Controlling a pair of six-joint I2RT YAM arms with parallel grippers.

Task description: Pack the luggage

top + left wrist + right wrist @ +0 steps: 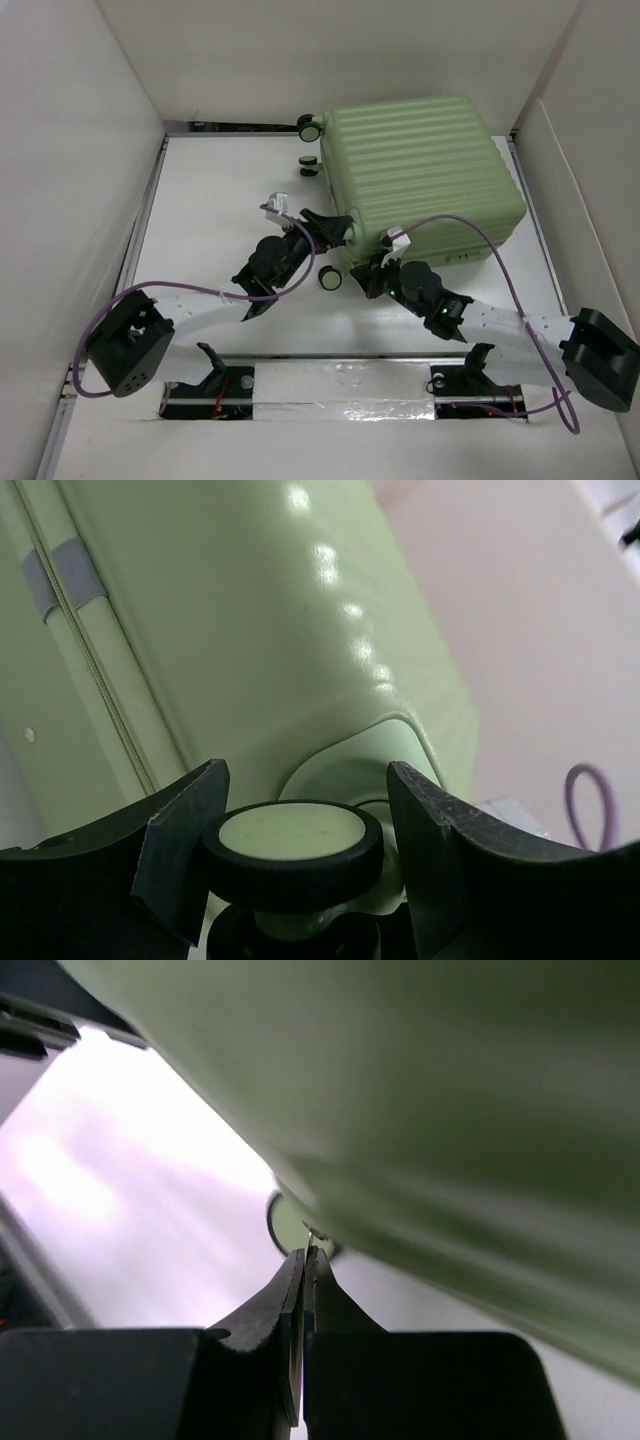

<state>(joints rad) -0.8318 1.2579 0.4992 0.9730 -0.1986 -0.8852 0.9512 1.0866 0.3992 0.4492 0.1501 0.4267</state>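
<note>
The luggage (420, 175) is a pale green ribbed suitcase lying closed at the back right of the table. My left gripper (338, 228) is at its near left corner. In the left wrist view the shell (250, 610) fills the frame, and my left gripper (305, 780) stands open with a black-and-green caster wheel (292, 835) between its fingers; the left finger touches it. My right gripper (367, 263) is at the near edge. In the right wrist view it (308, 1257) is shut on a thin metal zipper pull (312, 1236) under the shell (450, 1110).
Three more caster wheels show: one at the near left (330, 279) and two at the far left (310, 126) (308, 163). White walls enclose the table on the left, back and right. Purple cables (470, 230) loop over the arms.
</note>
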